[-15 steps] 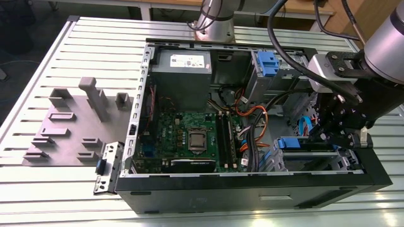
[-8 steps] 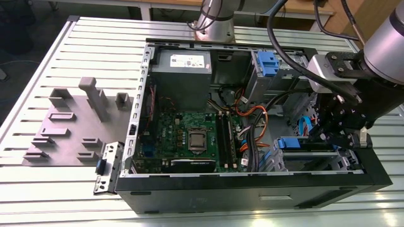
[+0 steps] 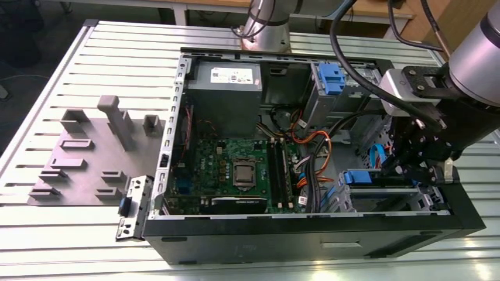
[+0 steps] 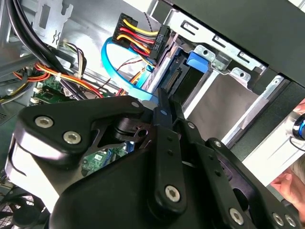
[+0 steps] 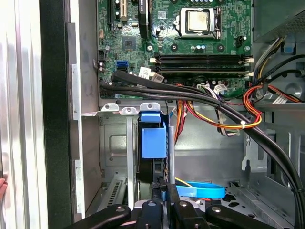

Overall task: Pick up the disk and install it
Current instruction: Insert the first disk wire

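The disk [image 3: 367,178] sits in the drive bay at the front corner of the open computer case [image 3: 312,225], on the exterior view's right, its blue bracket showing. In the first wrist view the disk [image 5: 153,136] stands edge-on between the bay's metal rails. My gripper [image 3: 408,175] is right behind it. In both wrist views its black fingers [image 4: 167,114] are drawn together, with the gripper [image 5: 164,191] tips at the disk's [image 4: 183,78] connector end. I see nothing between them.
Black, orange and red cable bundles [image 5: 214,105] run just beside the bay, with a blue flat cable [image 5: 200,191] by the fingers. The motherboard [image 3: 234,170] and grey power supply [image 3: 225,88] fill the case. A grey fixture plate [image 3: 86,152] lies outside. A hand [image 4: 290,181] is near the case wall.
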### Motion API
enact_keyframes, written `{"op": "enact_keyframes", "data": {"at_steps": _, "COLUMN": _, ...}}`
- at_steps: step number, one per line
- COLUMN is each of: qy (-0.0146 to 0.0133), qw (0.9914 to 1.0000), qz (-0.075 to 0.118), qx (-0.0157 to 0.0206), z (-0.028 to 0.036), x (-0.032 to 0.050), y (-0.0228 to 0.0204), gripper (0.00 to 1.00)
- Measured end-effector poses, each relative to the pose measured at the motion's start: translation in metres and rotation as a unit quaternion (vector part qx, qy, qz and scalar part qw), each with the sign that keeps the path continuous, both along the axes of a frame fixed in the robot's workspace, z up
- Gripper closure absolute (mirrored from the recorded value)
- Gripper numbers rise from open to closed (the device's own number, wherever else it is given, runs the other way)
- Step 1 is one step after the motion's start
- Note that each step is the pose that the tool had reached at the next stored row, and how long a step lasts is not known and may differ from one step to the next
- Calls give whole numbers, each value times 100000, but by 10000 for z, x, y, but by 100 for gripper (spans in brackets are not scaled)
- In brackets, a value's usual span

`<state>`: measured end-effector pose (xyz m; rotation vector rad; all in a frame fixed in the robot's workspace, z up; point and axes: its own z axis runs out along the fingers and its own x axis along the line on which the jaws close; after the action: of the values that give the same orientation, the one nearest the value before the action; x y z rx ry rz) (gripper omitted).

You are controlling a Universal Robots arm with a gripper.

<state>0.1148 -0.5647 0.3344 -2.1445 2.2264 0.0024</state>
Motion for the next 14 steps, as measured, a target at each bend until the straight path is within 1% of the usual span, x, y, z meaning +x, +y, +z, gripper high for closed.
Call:
{"op": "enact_keyframes", "data": {"at_steps": 3, "qy": 0, "qw": 100000, "qz": -1, "qx": 16, "z": -17, "x": 0, "y": 0, "gripper": 84}}
{"op": "enact_keyframes", "data": {"at_steps": 7, "qy": 0, "qw": 100000, "qz": 1, "qx": 9, "z": -21, "x": 0, "y": 0, "gripper": 84}}
{"op": "enact_keyframes", "data": {"at_steps": 9, "qy": -1, "qw": 100000, "qz": 0, "qx": 3, "z": -37, "x": 0, "y": 0, "gripper": 84}}
{"op": "enact_keyframes", "data": {"at_steps": 14, "qy": 0, "qw": 100000, "qz": 0, "qx": 10, "z": -41, "x": 0, "y": 0, "gripper": 84}}
